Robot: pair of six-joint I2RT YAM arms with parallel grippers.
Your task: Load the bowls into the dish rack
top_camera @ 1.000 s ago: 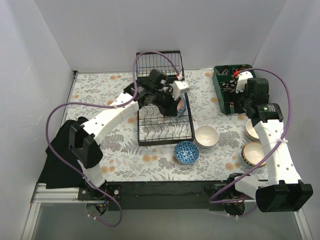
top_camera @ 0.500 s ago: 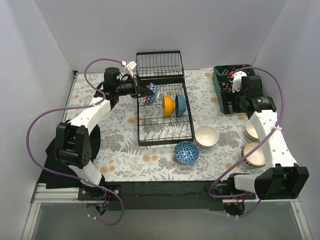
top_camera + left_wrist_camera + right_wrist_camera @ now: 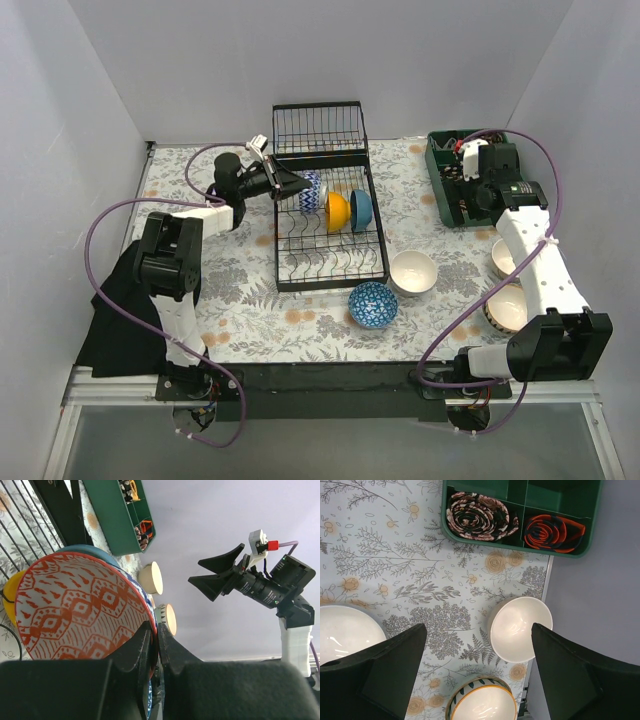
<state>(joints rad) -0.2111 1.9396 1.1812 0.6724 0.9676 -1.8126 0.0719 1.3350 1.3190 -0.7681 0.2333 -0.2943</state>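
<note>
Left wrist view: red-patterned bowl tipped on edge, its rim clamped by left gripper, one finger inside and one outside
Bowl's place: at the far left end of dish rack, just beside yellow bowl and blue bowl, both standing on edge among the prongs; seated in a slot or only held there, cannot tell
Bowl's look: pale inside covered with orange-red diamond shapes, thin red rim, a band of blue showing on the outside
Handling: probably stiff glazed ceramic, fairly light, smooth enough to slip, liable to chip against wire; best pinched at the rim as now and eased down between prongs, not dropped
Right gripper: spread wide, holding nothing, hanging above flowered table near green tray
Below right gripper: cream bowl and striped bowl, upright, close together, apart from both fingers
Waiting on the table: white bowl and blue-patterned bowl, just in front of the rack's near right corner
</note>
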